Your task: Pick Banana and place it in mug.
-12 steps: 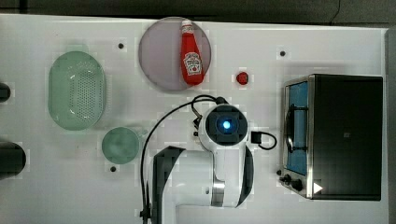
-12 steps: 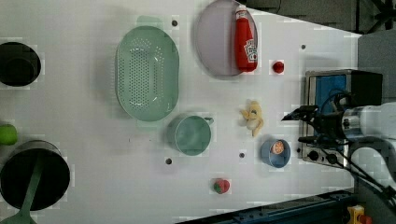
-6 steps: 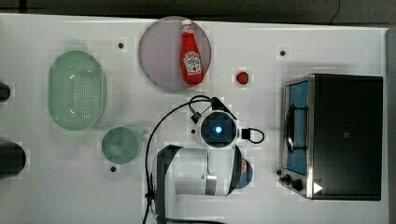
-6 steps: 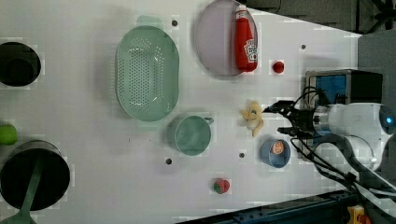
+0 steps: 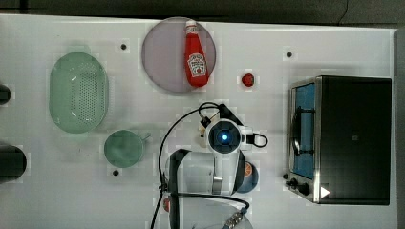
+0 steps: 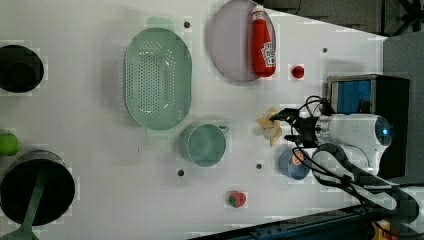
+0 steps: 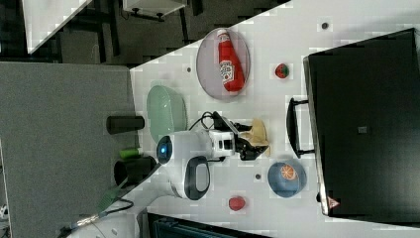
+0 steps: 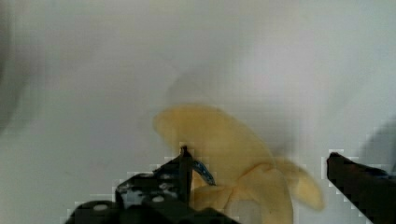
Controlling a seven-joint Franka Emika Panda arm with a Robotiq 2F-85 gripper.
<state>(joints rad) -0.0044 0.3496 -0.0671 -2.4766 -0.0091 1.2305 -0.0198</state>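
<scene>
Here the gripper [image 6: 283,126] hangs low over the banana [image 6: 269,131], its fingers [image 8: 154,186] spread wide with the fruit between them and nothing clasped yet. The banana [image 7: 257,133] lies on the white table [image 6: 100,200], between the mug [image 6: 205,145] on the left view's left and the blue bowl [image 6: 292,165], near both but touching neither. In the top view the arm covers most of it, and the mug [image 5: 124,148] stands left of the arm
</scene>
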